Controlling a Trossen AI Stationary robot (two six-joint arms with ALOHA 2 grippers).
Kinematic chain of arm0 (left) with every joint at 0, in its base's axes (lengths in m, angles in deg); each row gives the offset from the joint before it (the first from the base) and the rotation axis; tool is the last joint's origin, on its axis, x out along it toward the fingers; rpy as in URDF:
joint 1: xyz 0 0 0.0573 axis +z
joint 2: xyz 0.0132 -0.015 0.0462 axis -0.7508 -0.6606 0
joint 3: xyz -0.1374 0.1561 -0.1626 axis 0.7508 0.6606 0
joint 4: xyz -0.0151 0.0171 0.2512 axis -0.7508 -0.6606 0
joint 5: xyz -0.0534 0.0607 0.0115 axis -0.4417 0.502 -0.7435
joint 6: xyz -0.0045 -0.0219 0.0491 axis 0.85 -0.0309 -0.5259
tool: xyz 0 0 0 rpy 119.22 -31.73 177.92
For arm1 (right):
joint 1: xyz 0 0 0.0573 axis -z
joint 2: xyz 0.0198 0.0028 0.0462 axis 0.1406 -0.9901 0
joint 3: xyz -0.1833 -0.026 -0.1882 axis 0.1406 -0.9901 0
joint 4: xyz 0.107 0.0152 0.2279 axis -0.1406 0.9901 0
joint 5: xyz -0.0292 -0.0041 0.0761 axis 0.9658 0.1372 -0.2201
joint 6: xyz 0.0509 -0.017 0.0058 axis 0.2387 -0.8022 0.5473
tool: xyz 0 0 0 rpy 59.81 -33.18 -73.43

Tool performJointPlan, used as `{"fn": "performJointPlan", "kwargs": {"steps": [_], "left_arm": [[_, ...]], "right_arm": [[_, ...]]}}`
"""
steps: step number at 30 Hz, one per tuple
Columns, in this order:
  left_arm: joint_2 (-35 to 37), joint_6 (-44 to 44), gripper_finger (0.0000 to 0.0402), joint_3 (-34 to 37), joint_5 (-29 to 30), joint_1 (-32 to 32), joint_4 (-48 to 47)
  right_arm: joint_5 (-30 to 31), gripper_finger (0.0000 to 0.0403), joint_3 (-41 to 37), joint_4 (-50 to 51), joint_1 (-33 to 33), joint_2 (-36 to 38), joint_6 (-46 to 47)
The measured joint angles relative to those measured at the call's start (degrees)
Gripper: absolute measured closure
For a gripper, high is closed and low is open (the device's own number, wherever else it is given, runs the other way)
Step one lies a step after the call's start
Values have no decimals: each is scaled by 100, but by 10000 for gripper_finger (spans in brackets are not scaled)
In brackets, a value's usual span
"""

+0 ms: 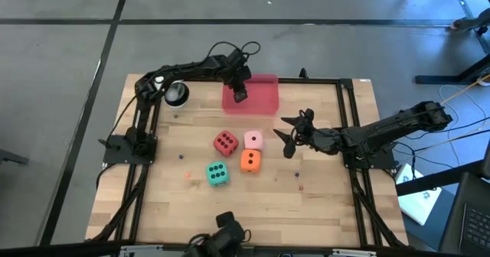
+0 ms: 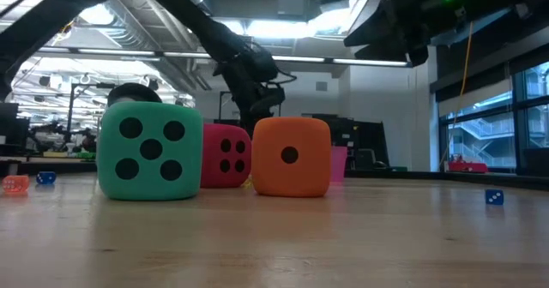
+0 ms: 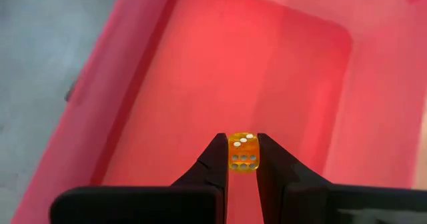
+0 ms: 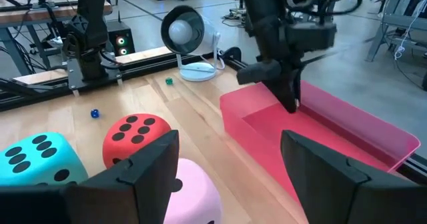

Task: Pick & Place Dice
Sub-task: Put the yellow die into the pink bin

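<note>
1. The pink tray (image 1: 256, 98) sits at the far edge of the surface (image 1: 321, 203). The visible part of its floor is bare.
2. The left gripper (image 3: 242, 159) hangs over the tray interior. Its fingers (image 3: 212, 159) are closed on a small translucent orange die (image 3: 243, 151) with white pips, held between the fingertips above the tray floor.
3. The right gripper (image 4: 227, 159) hovers high over the surface, just beside the light pink die (image 1: 253, 140). Its fingers (image 4: 155, 159) stand apart and grip nothing.
4. Four large soft dice sit in a cluster near the centre of the surface, between the tray and the near edge:
   - the red die (image 1: 224, 142), well apart from the left fingers and beyond the light pink die as seen from the right fingers;
   - the light pink die, nearest to the right fingers;
   - the orange die (image 1: 249, 161), just beside the light pink die on the near side;
   - the green die (image 1: 217, 174), farthest from the right fingers.
5. Several very small dice lie scattered on the surface, among them a blue one (image 2: 494, 197) and a red-orange one (image 2: 15, 183).
6. A small white lamp (image 4: 187, 36) stands near the far left corner of the surface, beside the tray.
7. The surface is light wooden planking inside a black frame (image 1: 348, 112).
8. The room has a grey floor (image 1: 61, 73), ceiling light strips and large windows (image 2: 480, 134).
</note>
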Motion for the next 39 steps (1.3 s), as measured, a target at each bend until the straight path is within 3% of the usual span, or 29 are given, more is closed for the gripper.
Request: {"fn": "performJointPlan", "kwargs": {"steps": [9,31,39], "left_arm": [[-452,-159,372,-306,9,-48,-636],[-457,-496,372,-306,342,-179,-1388],[-457,-660,372,-306,912,-280,-1902]], "right_arm": [[-151,140,0,38,0,0,-20],[-144,140,0,132,0,-2,-25],[-131,140,0,135,0,-2,-22]]}}
